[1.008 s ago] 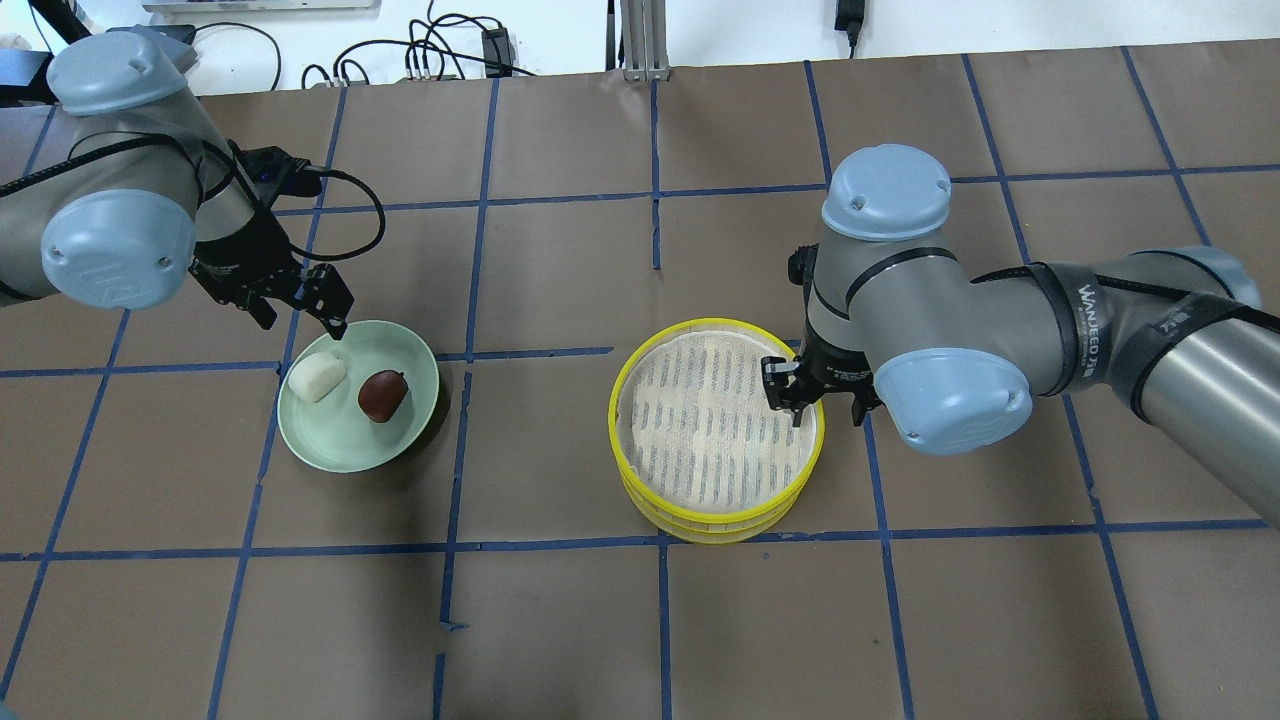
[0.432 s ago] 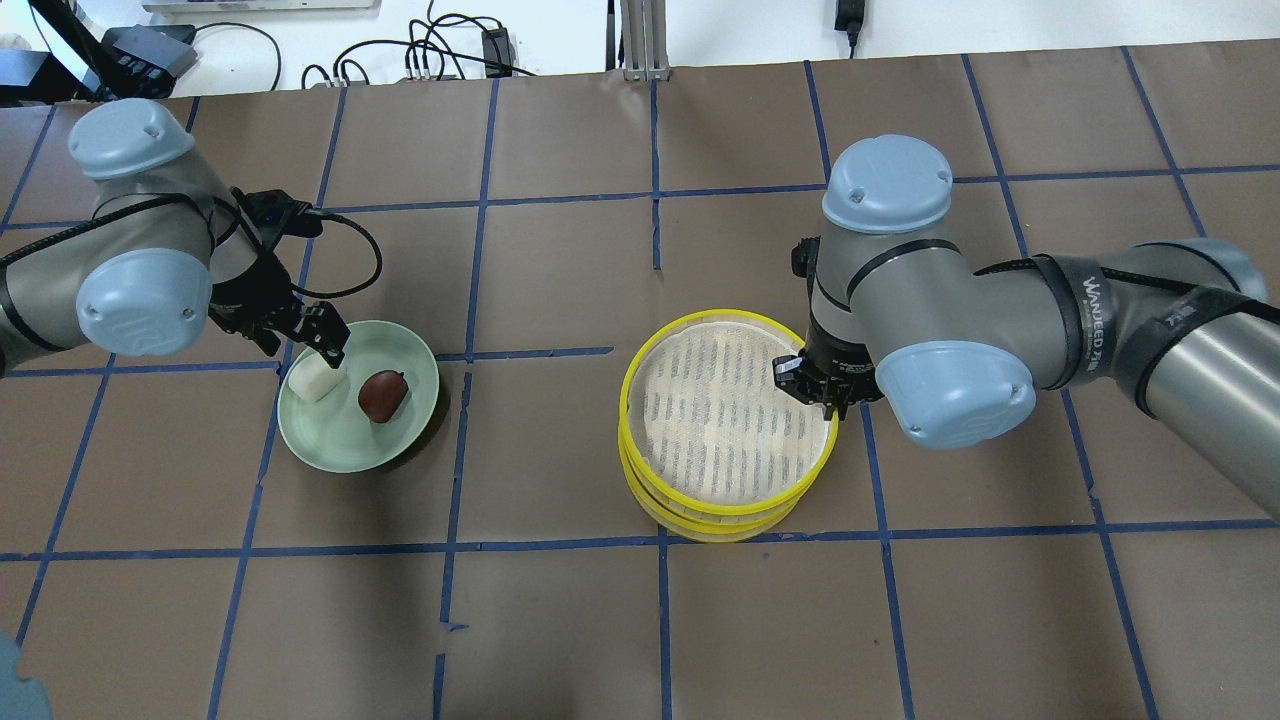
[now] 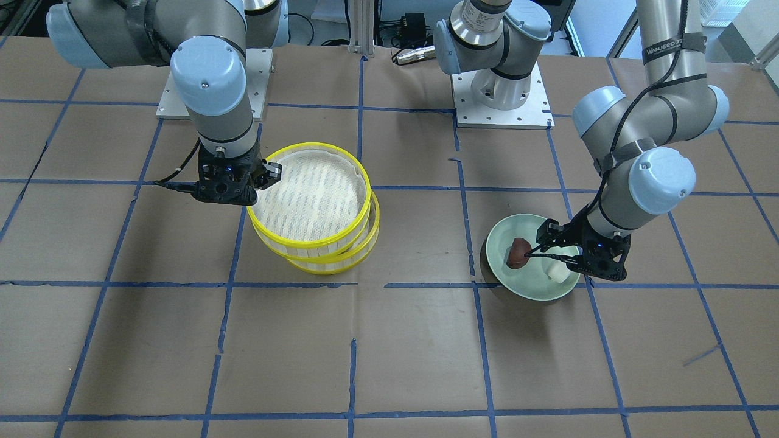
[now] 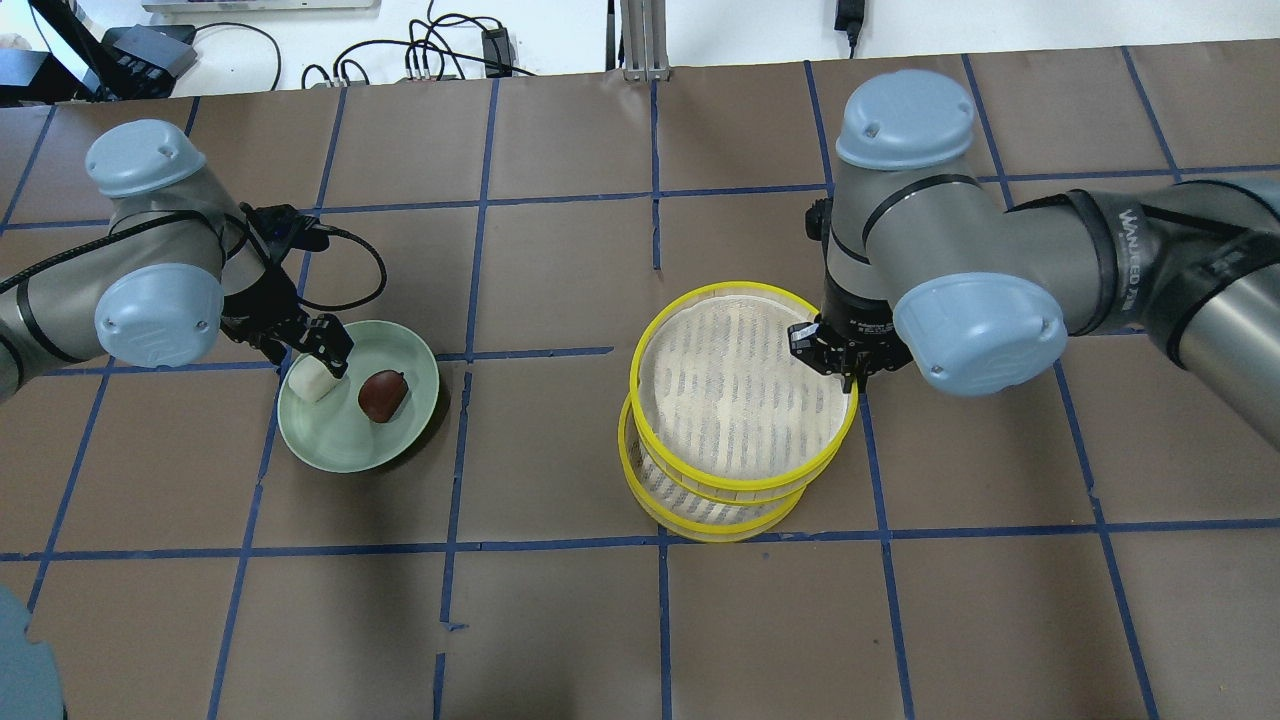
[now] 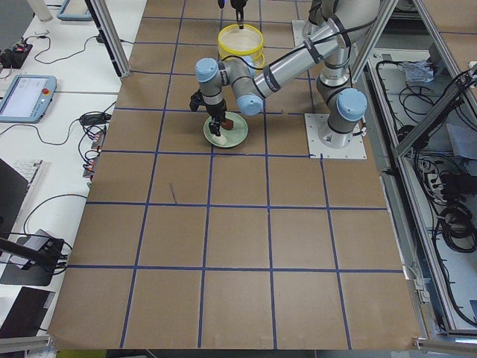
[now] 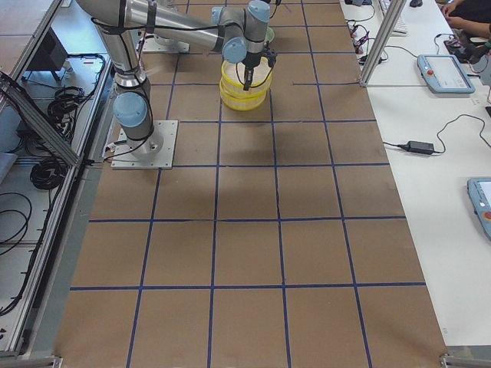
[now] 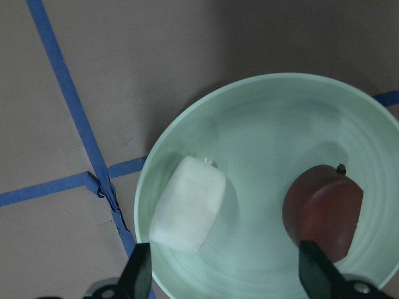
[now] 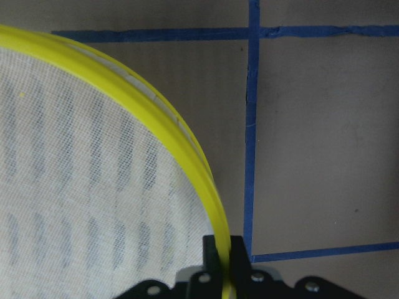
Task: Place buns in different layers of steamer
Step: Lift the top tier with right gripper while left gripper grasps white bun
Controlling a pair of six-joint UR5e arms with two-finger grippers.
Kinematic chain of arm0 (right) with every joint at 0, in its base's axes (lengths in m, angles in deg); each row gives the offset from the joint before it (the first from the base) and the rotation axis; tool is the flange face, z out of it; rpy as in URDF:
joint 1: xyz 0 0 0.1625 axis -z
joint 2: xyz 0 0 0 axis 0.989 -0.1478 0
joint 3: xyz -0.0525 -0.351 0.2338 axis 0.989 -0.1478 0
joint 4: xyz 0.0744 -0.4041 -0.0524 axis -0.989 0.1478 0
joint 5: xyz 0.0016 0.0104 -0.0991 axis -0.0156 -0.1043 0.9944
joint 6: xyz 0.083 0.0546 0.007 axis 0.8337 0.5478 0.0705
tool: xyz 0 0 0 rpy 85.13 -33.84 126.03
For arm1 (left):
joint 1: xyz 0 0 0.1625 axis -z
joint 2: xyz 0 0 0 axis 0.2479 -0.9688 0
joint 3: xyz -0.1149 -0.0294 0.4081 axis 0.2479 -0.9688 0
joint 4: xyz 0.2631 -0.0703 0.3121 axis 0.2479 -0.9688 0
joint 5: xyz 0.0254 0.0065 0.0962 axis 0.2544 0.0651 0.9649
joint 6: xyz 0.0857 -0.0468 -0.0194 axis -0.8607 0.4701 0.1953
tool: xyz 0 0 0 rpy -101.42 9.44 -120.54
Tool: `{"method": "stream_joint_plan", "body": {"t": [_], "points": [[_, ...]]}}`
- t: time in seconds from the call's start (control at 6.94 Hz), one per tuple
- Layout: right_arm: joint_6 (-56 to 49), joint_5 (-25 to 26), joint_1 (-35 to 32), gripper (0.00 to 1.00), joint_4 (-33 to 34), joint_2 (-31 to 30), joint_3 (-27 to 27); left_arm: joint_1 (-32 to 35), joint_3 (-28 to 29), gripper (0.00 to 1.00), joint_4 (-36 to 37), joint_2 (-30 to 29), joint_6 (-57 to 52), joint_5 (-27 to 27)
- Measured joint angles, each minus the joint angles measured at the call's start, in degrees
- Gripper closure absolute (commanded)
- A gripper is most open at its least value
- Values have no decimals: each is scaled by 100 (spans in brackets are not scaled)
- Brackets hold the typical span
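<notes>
Brown paper-covered table [image 4: 560, 620], ruled into squares by blue tape; cables along the far edge.

Left side: pale green round plate [image 4: 340, 452]. Both buns lie on it, apart from each other. The white blocky bun [image 4: 310, 383] is at the plate's left, the reddish-brown rounded bun [image 4: 382, 395] just right of centre.

Left gripper [image 7: 227, 279] hangs low over the plate's far-left edge, by the white bun. Fingers [image 7: 138, 274] spread wide, holding nothing. In the wrist view the white bun lies just inside the left finger, and the right finger overlaps the brown bun.

Right of centre: two round steamer trays, yellow rims, pale slatted walls, white slotted liners. Lower steamer tray [image 4: 715, 535] sits on the table. Upper steamer tray [image 4: 634, 385] is raised and shifted far and right of it. Cannot tell whether the two touch.

Right gripper [image 8: 219, 252] at the upper tray's right edge, fingers narrow, pinched on the yellow rim.
</notes>
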Motion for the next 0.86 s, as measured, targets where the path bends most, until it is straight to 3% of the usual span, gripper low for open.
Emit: {"method": "stream_joint_plan", "body": {"t": [0.29,0.43,0.58,0.72,0.86], "points": [[-336,26,177,91,-420,-95,-270,-8,-29,18,208,-178,-153,183],[-443,29,268,91,-529,-152,-310,-14,-39,26,276,-231,-232,304],[-507,30,318,91,-580,-183,-325,-17,-47,41,303,-266,-258,341],[-533,29,337,91,-596,-197,-325,-17,-56,64,317,-288,-270,357],[-541,25,342,91,-597,-204,-321,-15,-61,77,332,-299,-272,370]]}}
